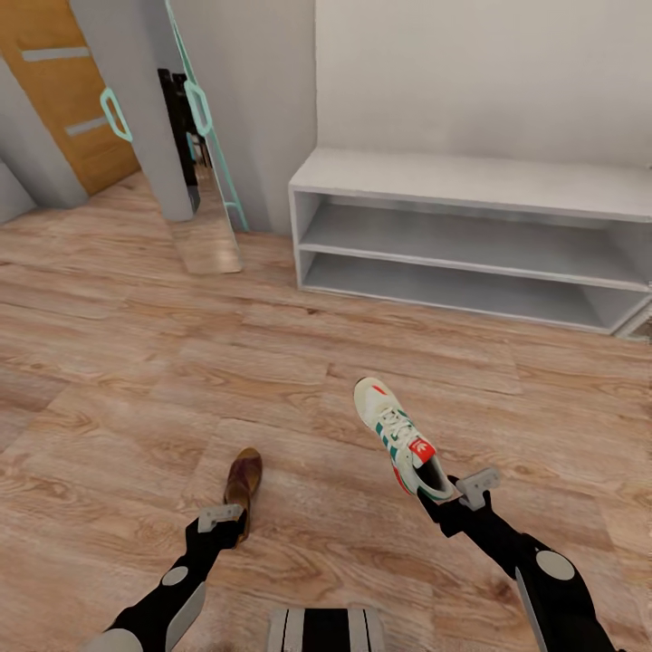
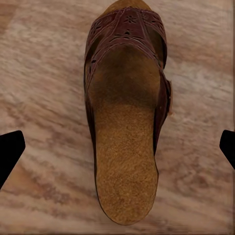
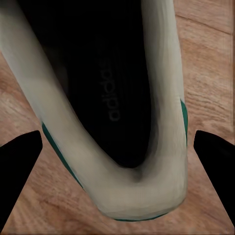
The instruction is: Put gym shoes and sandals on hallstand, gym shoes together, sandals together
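Beyond both arms, against the white wall, stands a pale grey shoe rack (image 1: pixel 471 186) with two open shelves, and nothing lies on the wood-plank floor (image 1: pixel 127 362) between it and the shoes. At far left are an orange door (image 1: pixel 63 91) and a tall mirror (image 1: pixel 195 136) with mint handles. The left arm reaches forward and down, its left gripper (image 1: pixel 228 525) at the heel of a brown leather sandal (image 1: pixel 243 484) lying flat on the planks; in the left wrist view the fingers stand wide on either side of the sandal (image 2: pixel 128 117), not touching it. The right gripper (image 1: pixel 445 503) is at the heel of a white sneaker (image 1: pixel 398 439) with green stripes — fingers closed on its sides, holding it. Inside the sneaker (image 3: pixel 107 112) the insole reads "adidas".
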